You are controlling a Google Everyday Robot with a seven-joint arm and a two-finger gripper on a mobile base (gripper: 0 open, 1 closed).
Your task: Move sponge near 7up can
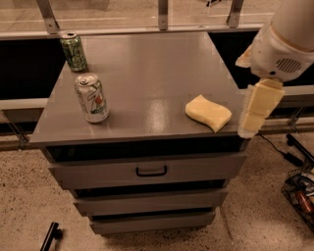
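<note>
The grey drawer cabinet (pixel 147 73) fills most of the view. The robot's white arm housing (pixel 289 44) hangs over its corner. The gripper (pixel 257 110) points down from the housing, just off the cabinet's edge and well above the top. It grasps nothing. It is seen edge-on, but it is released.

The sponge (pixel 208 112) lies flat on the top just beside the gripper, on the cabinet side and close to the front edge. The 7up can (pixel 91 98) stands upright well apart from the gripper, across the top beyond the sponge. A darker green can (pixel 74 51) stands farther still, at the back corner.

The task looks barely started, since the sponge is untouched and far from the can. Judging from here, three things could go wrong:
- The gripper could clip the cabinet's edge if it swings inward much lower than this.
- A low, sideways approach could push the soft sponge off the front lip.
- A hasty placement could knock over the 7up can, or set the sponge by the wrong can.

The top is smooth, slightly glossy and level, so the sponge would probably slide easily. Below it are stacked drawers, the uppermost with a dark handle (pixel 151 171). The floor (pixel 29 196) is speckled. A metal railing (pixel 163 10) runs behind the cabinet. A wire basket (pixel 299 193) and a cable (pixel 274 147) lie on the floor below the gripper.
</note>
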